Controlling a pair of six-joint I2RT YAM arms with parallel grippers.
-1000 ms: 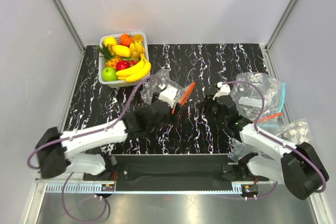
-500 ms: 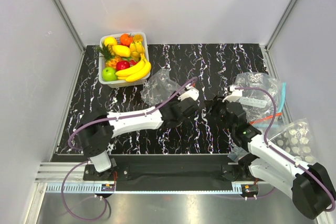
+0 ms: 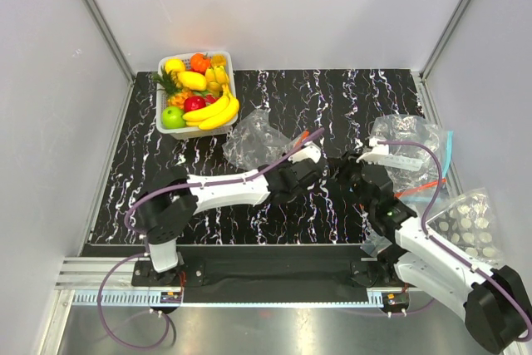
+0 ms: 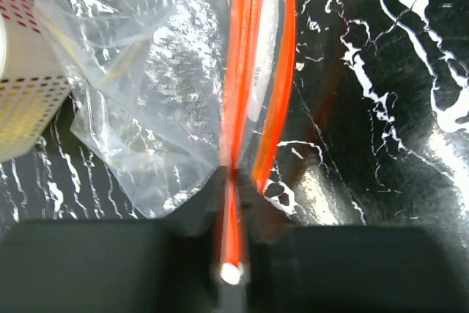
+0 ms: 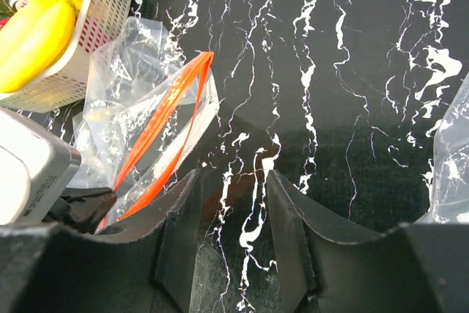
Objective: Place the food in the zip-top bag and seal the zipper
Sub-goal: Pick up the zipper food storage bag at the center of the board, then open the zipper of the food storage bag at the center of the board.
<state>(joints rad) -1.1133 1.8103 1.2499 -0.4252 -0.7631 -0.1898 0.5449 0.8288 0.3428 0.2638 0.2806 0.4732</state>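
Bag-opening step, nothing loaded yet.
Across the surface (image 3: pixel 349 97): food (image 3: pixel 208 110) in the far basket (image 3: pixel 160 97), empty bag (image 3: pixel 249 135) just beside it, zipper (image 4: pixel 236 108) pinched in the left tool (image 4: pixel 233 188), right tool (image 5: pixel 232 177) spread and empty nearby. Probably next: catching the opposite lip, pulling the mouth apart.

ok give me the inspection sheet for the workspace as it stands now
Surface: black white-veined tabletop, no loose fruit on it.
Job's things: glossy plastic toy fruits all in the white perforated basket; clear thin plastic zip-top bag beside it, no fruit inside; orange-red zipper strip looks unsealed.
Clutter: crumpled clear bags at the right, one with a teal-blue strip.
End effectors: left end effector shut on the orange-red zipper strip; right end effector open, empty.
Cables: purple cables along both arms, no snag seen.
Surroundings: pale walls with metal corner posts.
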